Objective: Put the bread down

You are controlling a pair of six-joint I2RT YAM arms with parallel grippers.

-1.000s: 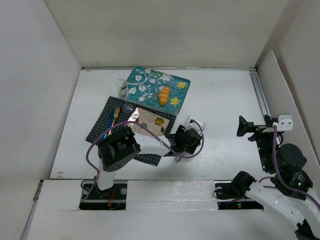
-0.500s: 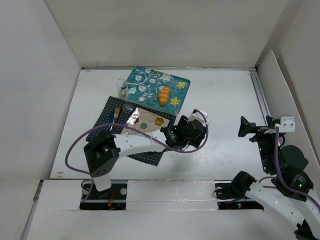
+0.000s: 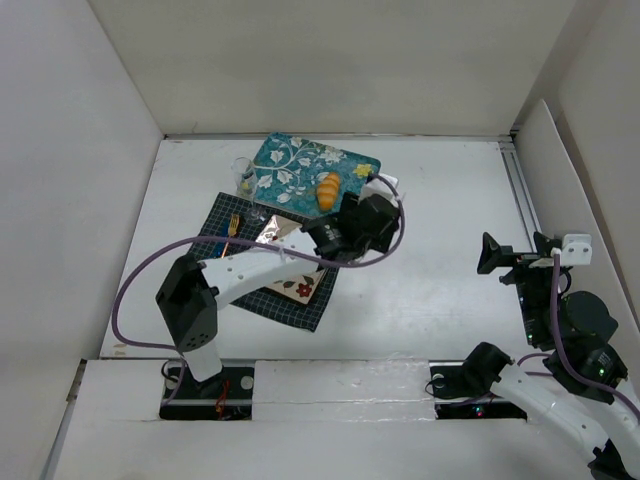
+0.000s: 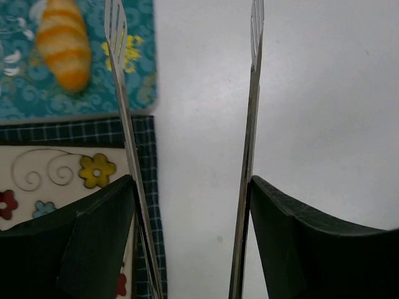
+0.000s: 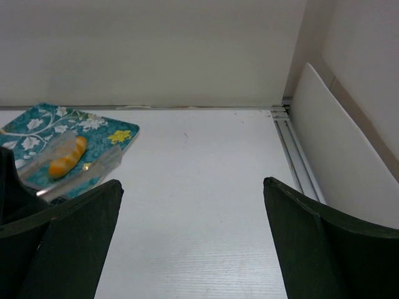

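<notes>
The bread (image 3: 327, 190) is seen lying on a teal flowered tray (image 3: 290, 158) at the far side of the table (image 3: 450, 200). The left gripper (image 4: 187, 25) holds a pair of metal tongs open just beside it. The bread is outside one finger (image 4: 116, 25) and nothing is between the tongs. A checked cloth (image 3: 212, 235) is laid against the tray's near edge. The right gripper (image 5: 191, 184) is spread wide and empty, well apart.
</notes>
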